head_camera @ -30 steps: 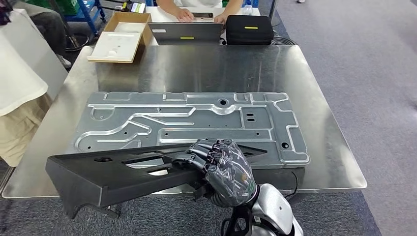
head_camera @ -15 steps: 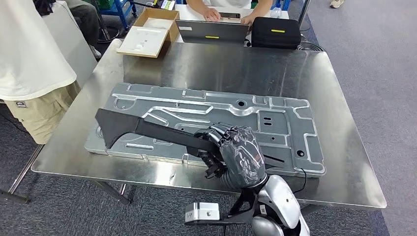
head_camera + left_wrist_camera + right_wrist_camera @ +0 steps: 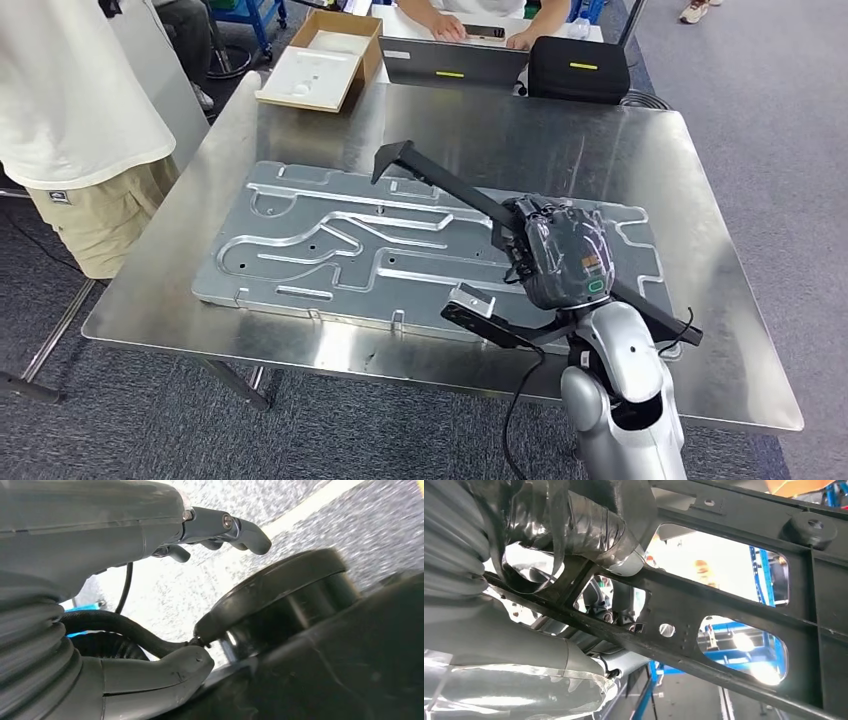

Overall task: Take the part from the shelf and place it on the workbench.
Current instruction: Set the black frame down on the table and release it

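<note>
A long black part (image 3: 440, 185) with cut-outs slants over the steel workbench (image 3: 480, 130), one end high near the table's middle, the other low by my right arm. My right hand (image 3: 560, 250) grips it around mid-length, above the right end of a stamped silver panel (image 3: 320, 250) lying on the bench. In the right wrist view the taped fingers (image 3: 574, 525) wrap a bar of the black part (image 3: 734, 605). My left hand (image 3: 100, 540) hangs over the floor, fingers apart, holding nothing.
A person in a white shirt (image 3: 70, 100) stands at the bench's left edge. At the far edge are a cardboard box (image 3: 325, 62), a laptop (image 3: 452, 62) with another person's hands (image 3: 445, 25) behind it, and a black case (image 3: 578, 68).
The view has shifted. My right hand has sunk a little and moved right over the panel, swinging the black part from pointing left along the near edge to pointing away across the bench.
</note>
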